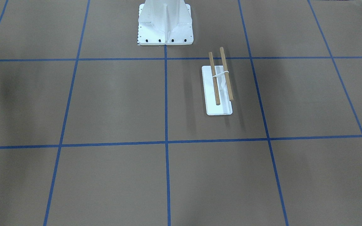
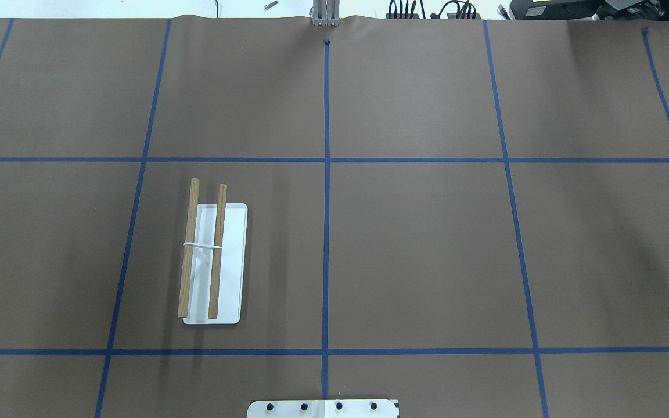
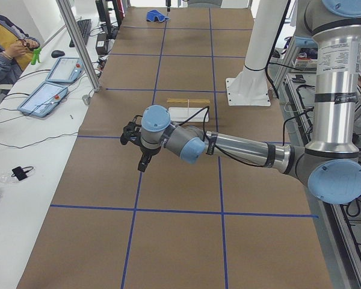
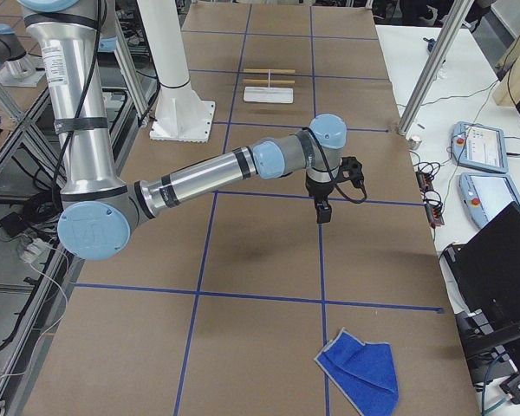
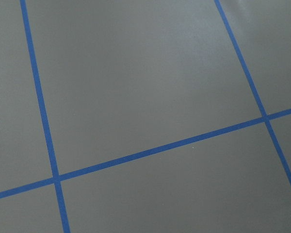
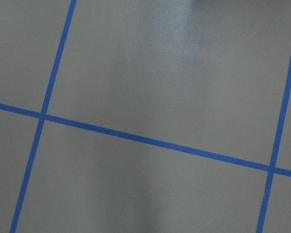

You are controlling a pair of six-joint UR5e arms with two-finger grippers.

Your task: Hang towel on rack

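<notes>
1. Well away from the rack point(image 2: 212, 261), toward the bench's point(image 2: 427, 261) end on the robot's right, the towel point(image 4: 360, 364) lay rumpled, blue side up, not yet on either dowel.
2. The rack stood upright on its flat white base plate, near the big white pedestal point(image 1: 165, 23).
3. Between rack and towel, the right gripper point(image 4: 321, 212) hung above the bench, pointing down; I couldn't tell how its jaws stood.
4. On the rack's far side from the towel, the left gripper point(image 3: 142, 161) hovered likewise, and I couldn't make out its jaws either.
</notes>
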